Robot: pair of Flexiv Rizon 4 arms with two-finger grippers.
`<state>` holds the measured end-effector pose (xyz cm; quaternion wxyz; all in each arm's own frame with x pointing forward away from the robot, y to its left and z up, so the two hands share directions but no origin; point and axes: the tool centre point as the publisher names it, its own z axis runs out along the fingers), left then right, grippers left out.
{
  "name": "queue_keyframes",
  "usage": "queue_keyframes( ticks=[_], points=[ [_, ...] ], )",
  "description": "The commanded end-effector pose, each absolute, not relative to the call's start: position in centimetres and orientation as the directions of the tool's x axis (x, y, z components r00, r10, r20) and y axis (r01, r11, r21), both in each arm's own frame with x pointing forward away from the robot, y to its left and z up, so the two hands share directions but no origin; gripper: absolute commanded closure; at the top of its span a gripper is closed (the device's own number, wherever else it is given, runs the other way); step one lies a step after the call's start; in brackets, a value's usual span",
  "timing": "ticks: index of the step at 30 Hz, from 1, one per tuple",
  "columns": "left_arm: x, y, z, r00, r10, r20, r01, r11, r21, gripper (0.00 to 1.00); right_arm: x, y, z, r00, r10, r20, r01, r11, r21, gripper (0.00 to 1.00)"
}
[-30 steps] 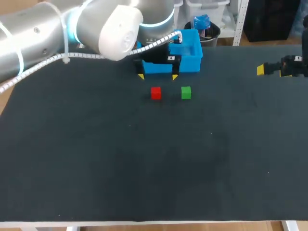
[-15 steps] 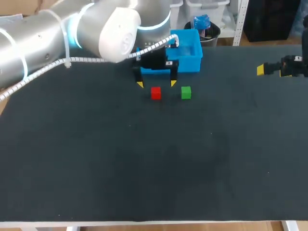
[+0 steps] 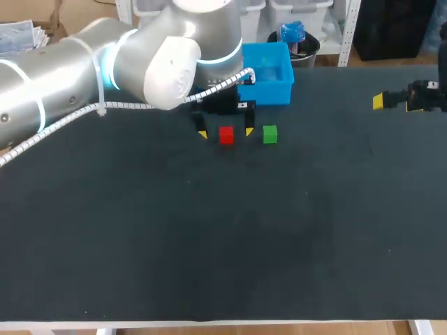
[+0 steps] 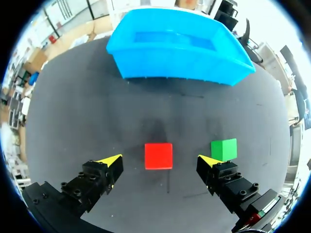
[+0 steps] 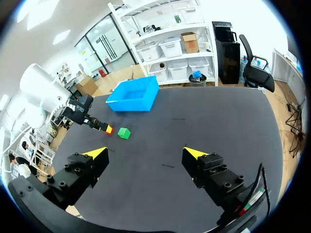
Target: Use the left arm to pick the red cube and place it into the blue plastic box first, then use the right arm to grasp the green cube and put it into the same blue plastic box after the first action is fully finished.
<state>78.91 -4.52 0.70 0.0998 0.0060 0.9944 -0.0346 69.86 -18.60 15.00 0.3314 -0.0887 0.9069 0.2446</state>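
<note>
So, on the black table (image 3: 209, 244), the blue plastic box (image 3: 269, 73) holds neither cube, so both placements are left for you to do. Your left gripper (image 3: 225, 132) hangs just in front of the box, fingers spread either side of the small red cube (image 4: 158, 155) without touching it; the right gripper (image 5: 146, 153), also spread, sits well off to the box's right. The small green cube (image 3: 269, 134) lies just beside the red one, in front of the box; no writing is legible.

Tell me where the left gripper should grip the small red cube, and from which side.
Grip the small red cube on its two opposite side faces, coming straight down from above. It lies flat on the black table, square to the open left gripper, whose fingers stand either side of it. The small green cube sits close beside one finger, so probably avoid sideways drift.
</note>
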Motion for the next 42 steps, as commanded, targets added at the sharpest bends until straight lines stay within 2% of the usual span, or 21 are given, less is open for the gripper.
queue_keyframes(
  ticks=[1,20,23,42],
  points=[
    [79.3,-4.6,0.4,-0.98,0.01,-0.201,0.022,0.998,-0.058,0.0,69.9,-18.5,15.0,-0.765,0.001,-0.644,-0.322,0.866,0.383,0.0],
    [80.1,-4.5,-1.0,-0.98,0.007,-0.198,0.01,1.0,-0.013,0.0,69.9,-18.5,15.0,-0.765,0.001,-0.644,-0.322,0.866,0.383,0.0],
    [80.1,-4.4,-1.2,-0.979,0.004,-0.203,0.006,1.0,-0.006,1.0,69.9,-18.5,15.0,-0.765,0.001,-0.644,-0.322,0.866,0.383,0.0],
    [79.7,-4.4,-0.2,-0.977,0.011,-0.214,0.009,1.0,0.014,1.0,69.9,-18.5,15.0,-0.765,0.001,-0.644,-0.322,0.866,0.383,0.0]
  ],
)
